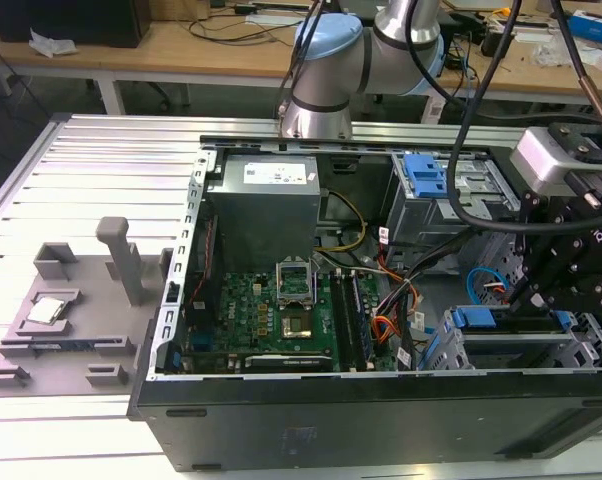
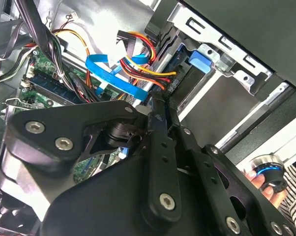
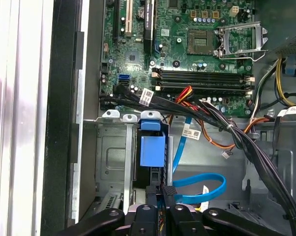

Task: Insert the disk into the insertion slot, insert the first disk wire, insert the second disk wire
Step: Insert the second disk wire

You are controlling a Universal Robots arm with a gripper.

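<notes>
Tool (image 3: pixel 160 194) pinches the blue-edged disk (image 3: pixel 152 150), partly down in the slot (image 3: pixel 113 157) by the case wall; a slight tilt could jam it or snag nearby wires (image 3: pixel 202 179).

A ribbed aluminium table (image 1: pixel 101 150) is carrying the open computer case (image 1: pixel 381 420); a grey plastic fixture (image 1: pixel 71 320) is lying just beside the case on the exterior view's left.
</notes>
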